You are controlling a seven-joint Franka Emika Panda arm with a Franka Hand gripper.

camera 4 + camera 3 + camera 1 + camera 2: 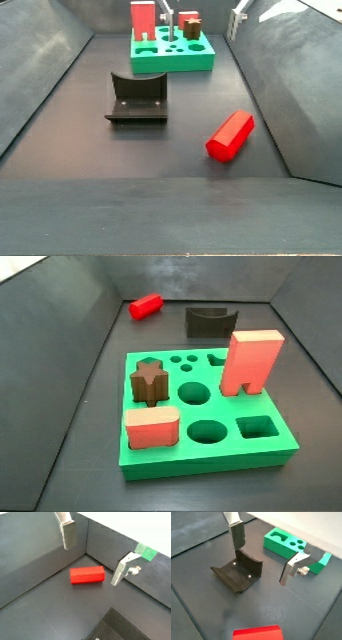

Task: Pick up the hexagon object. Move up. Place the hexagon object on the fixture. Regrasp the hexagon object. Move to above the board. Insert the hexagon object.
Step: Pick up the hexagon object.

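Note:
The hexagon object, a short bright red bar, lies flat on the dark floor near a corner of the walls; both side views show it too. My gripper hangs open above the floor with nothing between its fingers, and the bar lies below them, apart from both. In a wrist view the gripper stands over the black fixture, whose concave top is bare. The green board sits beyond the fixture.
In the board stand a tall salmon block, a brown star peg and a rounded salmon block. Several holes stay open. Dark sloping walls close in the floor on all sides.

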